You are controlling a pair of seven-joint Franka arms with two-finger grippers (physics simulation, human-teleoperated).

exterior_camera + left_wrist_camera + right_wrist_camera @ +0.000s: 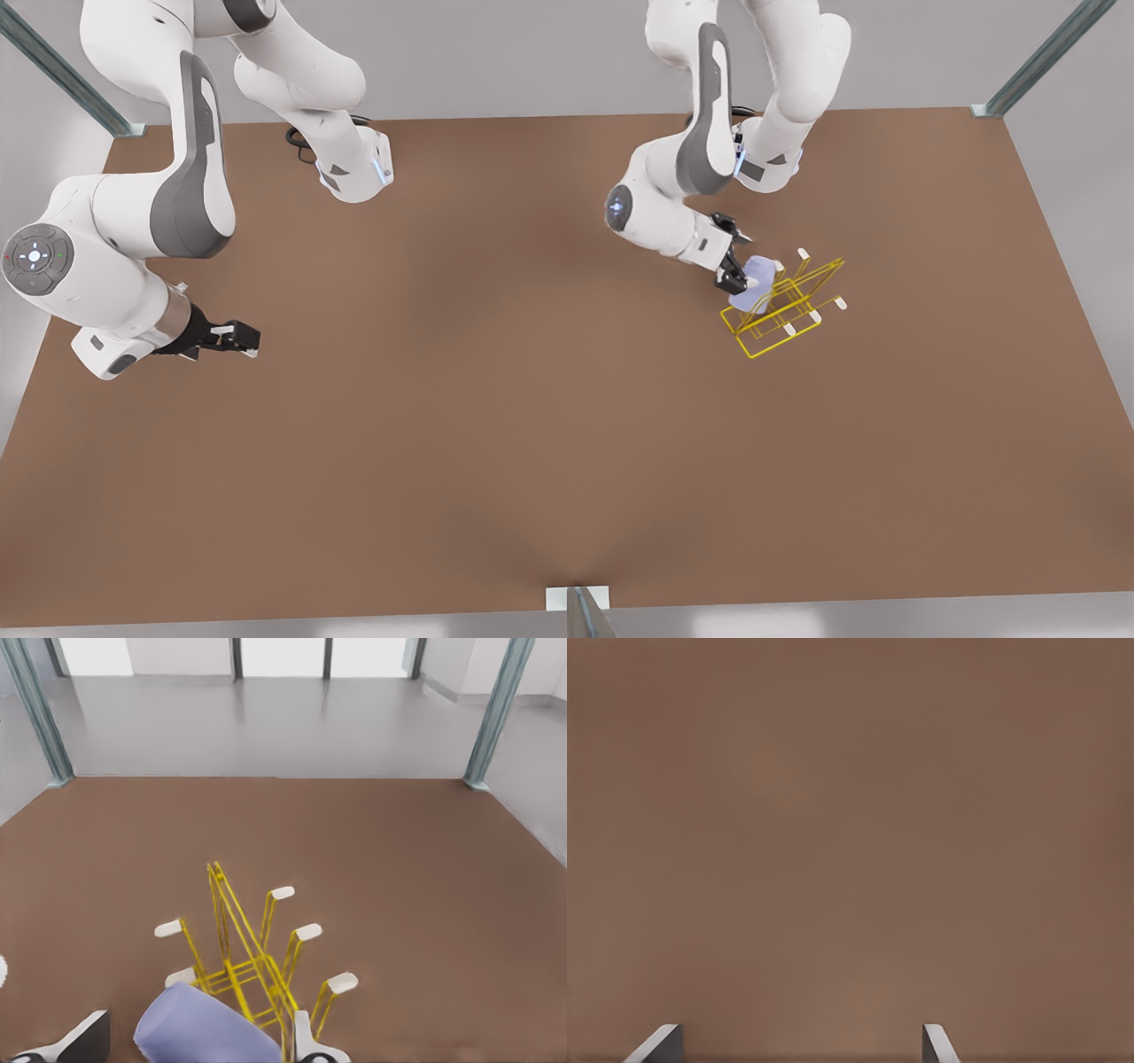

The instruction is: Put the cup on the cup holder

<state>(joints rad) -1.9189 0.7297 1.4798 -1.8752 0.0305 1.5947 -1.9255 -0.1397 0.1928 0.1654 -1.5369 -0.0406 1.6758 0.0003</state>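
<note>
The left gripper [742, 279], on the arm at the front view's right, is open around the small pale lavender-blue plastic cup [753, 282], a handleless tumbler tilted on its side; in the left wrist view the cup [202, 1030] lies between the two pale fingertips [84, 1036] of that gripper [199, 1047], one on each flank; the cup sits right against the thin yellow wire-frame cup holder [784, 306], overlapping its near wires in the front view, though whether it rests on a wire or only touches the frame cannot be told; the cup holder [244, 952] stands on the brown tabletop [496, 425] toward the front view's right, with a rectangular base, slanted upright wires and white-capped tips [283, 893] fanning out to both sides; the tips on the far side from the cup carry nothing.

The right gripper [237, 338], on the arm at the front view's left, hangs low over bare tabletop, well apart from the cup and the cup holder, and waits; in the right wrist view its two fingertips [660, 1043] stand wide apart with nothing between them, above plain brown tabletop [850, 842].

Grey metal frame posts [62, 75] rise at the tabletop's corners; beyond them in the left wrist view lies a grey floor [266, 726].
</note>
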